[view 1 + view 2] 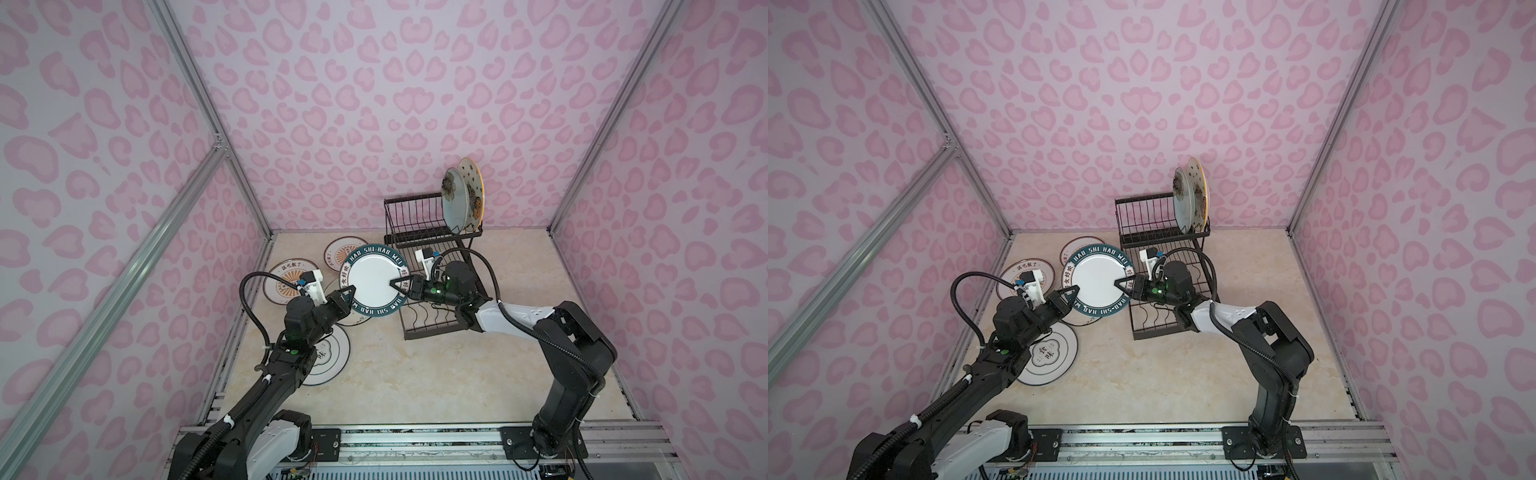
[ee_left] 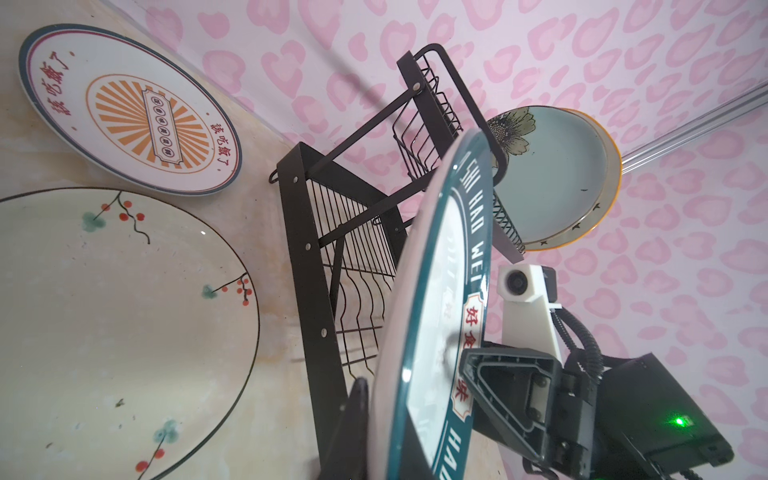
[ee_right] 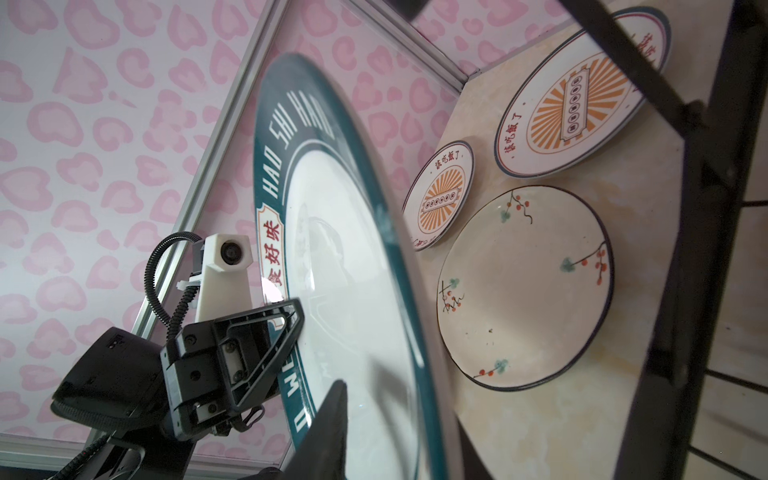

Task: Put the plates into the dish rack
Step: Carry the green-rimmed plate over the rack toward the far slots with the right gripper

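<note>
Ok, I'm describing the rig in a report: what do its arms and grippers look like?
The left arm and right arm are black with white shell sections and ribbed black cables. The left gripper and right gripper have black, triangular, hollow-framed fingers. White camera mounts sit on both wrists; green lights glow.

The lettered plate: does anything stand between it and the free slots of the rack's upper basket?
Nothing visible does. The lettered plate hangs in front of the dish rack between the left gripper and right gripper; the teal plate and star plate fill only the basket's right end.
</note>
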Controlling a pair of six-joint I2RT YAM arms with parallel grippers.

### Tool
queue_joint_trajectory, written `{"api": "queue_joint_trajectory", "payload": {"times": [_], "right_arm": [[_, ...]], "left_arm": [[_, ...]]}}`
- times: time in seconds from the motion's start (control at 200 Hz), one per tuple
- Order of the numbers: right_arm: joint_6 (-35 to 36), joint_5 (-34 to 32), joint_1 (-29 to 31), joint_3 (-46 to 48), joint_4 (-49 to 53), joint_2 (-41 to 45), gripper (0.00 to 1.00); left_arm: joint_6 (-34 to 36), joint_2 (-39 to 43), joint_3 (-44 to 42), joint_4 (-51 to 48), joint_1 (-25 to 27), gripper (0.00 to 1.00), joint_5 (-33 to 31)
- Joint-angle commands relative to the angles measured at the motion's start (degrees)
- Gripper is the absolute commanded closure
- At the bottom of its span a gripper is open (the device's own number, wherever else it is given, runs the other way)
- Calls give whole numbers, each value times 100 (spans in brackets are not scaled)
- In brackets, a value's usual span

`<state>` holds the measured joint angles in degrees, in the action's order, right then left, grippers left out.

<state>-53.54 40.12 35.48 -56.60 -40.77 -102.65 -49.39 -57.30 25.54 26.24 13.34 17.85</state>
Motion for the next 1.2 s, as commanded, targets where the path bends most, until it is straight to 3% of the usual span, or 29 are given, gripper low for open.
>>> {"api": "queue_joint_trajectory", "payload": {"times": [0.0, 0.29, 0.635, 0.8, 1.0, 1.195], "right_arm": [[-25, 163, 45, -49, -264, -38, 73], [-16, 224, 99, -167, -237, -101, 80], [36, 251, 109, -236, -168, -93, 100], [36, 295, 120, -277, -187, -86, 100], [88, 287, 117, -288, -177, -32, 100], [281, 180, 109, -296, 55, 103, 100]], "left_arm": [[56, 26, 5, 373, 7, 97, 62], [231, -75, 187, 119, 2, 97, 210], [492, -71, 410, -368, 4, 97, 169], [604, -84, 501, -531, 2, 97, 184], [714, -61, 565, -675, 6, 59, 164], [861, 57, 612, -885, 9, 44, 83]]}}
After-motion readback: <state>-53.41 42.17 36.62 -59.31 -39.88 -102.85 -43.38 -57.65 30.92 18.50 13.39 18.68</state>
